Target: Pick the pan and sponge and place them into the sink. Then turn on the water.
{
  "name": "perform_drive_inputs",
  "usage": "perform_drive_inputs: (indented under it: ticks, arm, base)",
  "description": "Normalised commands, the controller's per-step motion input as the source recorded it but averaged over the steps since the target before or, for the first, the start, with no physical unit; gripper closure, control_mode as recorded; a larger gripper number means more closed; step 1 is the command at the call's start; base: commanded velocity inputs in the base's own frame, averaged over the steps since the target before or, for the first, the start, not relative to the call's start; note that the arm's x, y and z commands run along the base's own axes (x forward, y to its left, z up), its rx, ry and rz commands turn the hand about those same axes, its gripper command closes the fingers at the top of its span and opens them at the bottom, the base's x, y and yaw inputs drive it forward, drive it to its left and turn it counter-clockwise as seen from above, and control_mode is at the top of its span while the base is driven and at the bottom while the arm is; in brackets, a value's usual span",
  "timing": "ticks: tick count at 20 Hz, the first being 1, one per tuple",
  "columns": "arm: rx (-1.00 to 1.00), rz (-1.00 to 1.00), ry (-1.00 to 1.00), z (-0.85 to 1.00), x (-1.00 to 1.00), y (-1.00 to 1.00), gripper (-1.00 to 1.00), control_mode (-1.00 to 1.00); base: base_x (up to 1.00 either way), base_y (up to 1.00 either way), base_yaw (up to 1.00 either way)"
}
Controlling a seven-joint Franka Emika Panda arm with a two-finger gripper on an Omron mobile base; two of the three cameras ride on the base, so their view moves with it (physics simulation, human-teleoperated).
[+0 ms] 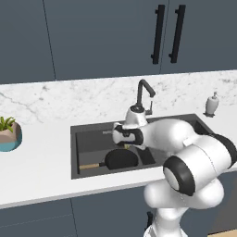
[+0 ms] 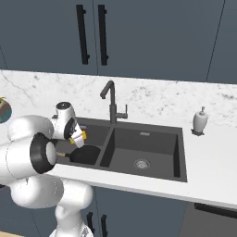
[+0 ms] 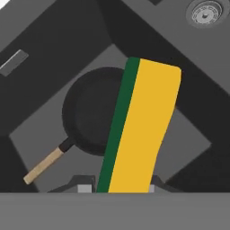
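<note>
Closest to the hand camera, the sponge (image 3: 141, 130) fills the centre of the frame, its yellow layer facing the lens and a green strip along its left edge; the gripper (image 3: 117, 188) is clamped on it at the bottom.

At the lower left of that view, the pan (image 3: 92, 112) lies flat on the floor of the sink (image 3: 27, 103), wooden handle pointing toward the bottom-left corner. A round drain (image 3: 205, 13) sits at the upper right, in the other basin.

In the right base view, the sponge (image 2: 77, 137) hangs above the left basin, left of the faucet (image 2: 111, 102), with the soap dispenser (image 2: 200, 121) far right on the counter (image 2: 213, 180). No water runs.

Risks, as I judge them: letting go from this height could bounce the sponge off the pan's rim, and the later reach for the faucet could clip its neck.
</note>
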Motion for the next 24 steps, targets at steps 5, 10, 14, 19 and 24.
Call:
perform_drive_inputs:
  ticks: [5,10,14,19,24]
  arm:
    - [0.00,-0.05,0.08,-0.46,0.61,0.00,1.00,-1.00]
    - [-0.01,-0.06,0.07,-0.56,0.32,0.02,1.00,-1.00]
    - [-0.02,-0.05,0.05,-0.63,0.24,0.02,1.00,-1.00]
    - [-0.02,-0.05,0.00,-0.60,0.34,0.05,1.00,-1.00]
    - [-0.02,-0.03,0.00,-0.56,0.43,0.14,1.00,-1.00]
  base:
    - [0.00,0.00,0.00]
    - [0.00,0.00,0.00]
    - [0.00,0.00,0.00]
    - [0.00,0.00,0.00]
    - [0.00,0.00,0.00]
